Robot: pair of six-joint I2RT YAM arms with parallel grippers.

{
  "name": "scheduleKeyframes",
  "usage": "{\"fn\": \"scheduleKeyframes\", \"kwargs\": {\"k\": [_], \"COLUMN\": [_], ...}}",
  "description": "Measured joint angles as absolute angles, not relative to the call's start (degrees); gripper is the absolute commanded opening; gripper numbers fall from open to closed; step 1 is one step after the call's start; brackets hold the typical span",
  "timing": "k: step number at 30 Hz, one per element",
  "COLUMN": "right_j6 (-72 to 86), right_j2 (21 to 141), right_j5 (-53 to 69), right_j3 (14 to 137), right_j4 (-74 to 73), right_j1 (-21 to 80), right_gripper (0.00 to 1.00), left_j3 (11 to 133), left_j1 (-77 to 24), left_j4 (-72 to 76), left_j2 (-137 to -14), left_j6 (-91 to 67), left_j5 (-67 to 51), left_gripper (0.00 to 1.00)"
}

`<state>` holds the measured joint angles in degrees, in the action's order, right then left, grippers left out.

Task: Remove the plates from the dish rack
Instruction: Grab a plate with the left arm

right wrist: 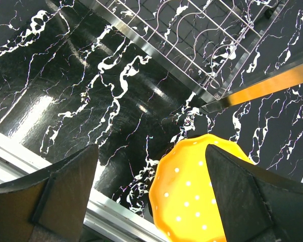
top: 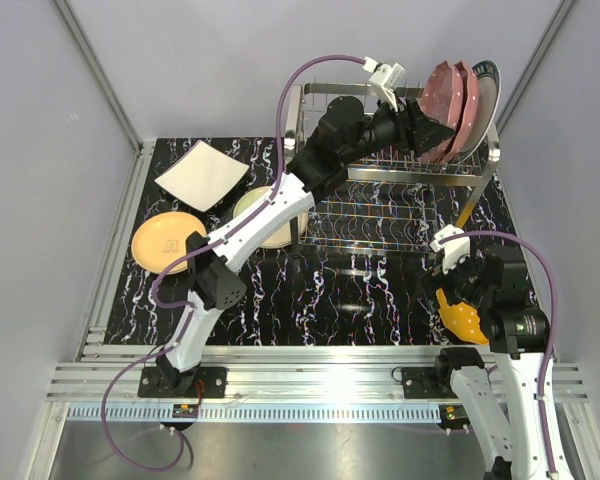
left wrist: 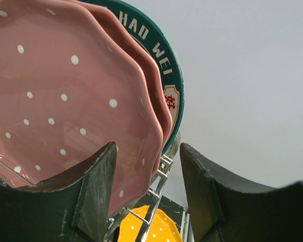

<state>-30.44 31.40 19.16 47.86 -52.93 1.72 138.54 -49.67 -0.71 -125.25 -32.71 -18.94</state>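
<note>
Right tool [right wrist: 151, 156]: jaws wide apart, empty, above yellow-orange polka-dotted plate [right wrist: 197, 191] at near edge of black marbled desk [top: 330, 300]. Left tool [left wrist: 147, 156]: jaws part open, straddling rim of pink polka-dotted plate [left wrist: 65, 91] standing in chrome wire dish rack [top: 380, 215].

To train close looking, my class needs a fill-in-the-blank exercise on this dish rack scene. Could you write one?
The front plate in the dish rack is pink with white ____.
The rearmost rack plate has a ____ rim.
The white plate on the table is ____ in shape.
The right hand has its jaws ____.
Missing: dots, green, square, open.
</note>
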Motion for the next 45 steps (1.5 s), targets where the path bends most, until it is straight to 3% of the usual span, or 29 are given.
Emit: {"fn": "scheduleKeyframes", "kwargs": {"k": [13,18,24,30,34,36,45], "right_j6": [-30.44,-30.44,-30.44,-30.44,-30.44,-30.44,-30.46], "right_j2": [31.24,31.11,31.05,30.96,30.92,30.85,30.76], "right_j5": [19.16,19.16,19.16,19.14,19.14,19.14,19.14], "right_j3": [47.57,47.55,47.55,47.55,47.55,47.55,47.55], "right_j4": [-52.56,-52.51,-52.51,-52.36,-52.21,-52.16,-52.16], "right_j1": [1.72,1.72,1.72,1.72,1.72,1.72,1.72], "right_gripper": [0.94,0.94,0.94,0.94,0.94,0.94,0.94], "left_j3": [139.13,139.13,139.52,139.55,139.55,139.55,139.55], "left_j1": [-50.59,-51.59,-52.07,-52.10,-52.14,-52.14,-52.10], "left_j4": [-1.30,-1.63,-1.76,-1.61,-1.54,-1.45,0.73], "left_j2": [-126.54,-126.56,-126.61,-126.61,-126.61,-126.61,-126.61], "left_j6": [-24.29,-20.18,-17.23,-16.05,-15.97,-15.92,-17.28], "left_j5": [-18.57,-17.39,-16.58,-16.38,-16.51,-16.53,-16.40], "left_gripper": [0.51,0.40,0.18,0.07,0.06,0.00,0.00]}}
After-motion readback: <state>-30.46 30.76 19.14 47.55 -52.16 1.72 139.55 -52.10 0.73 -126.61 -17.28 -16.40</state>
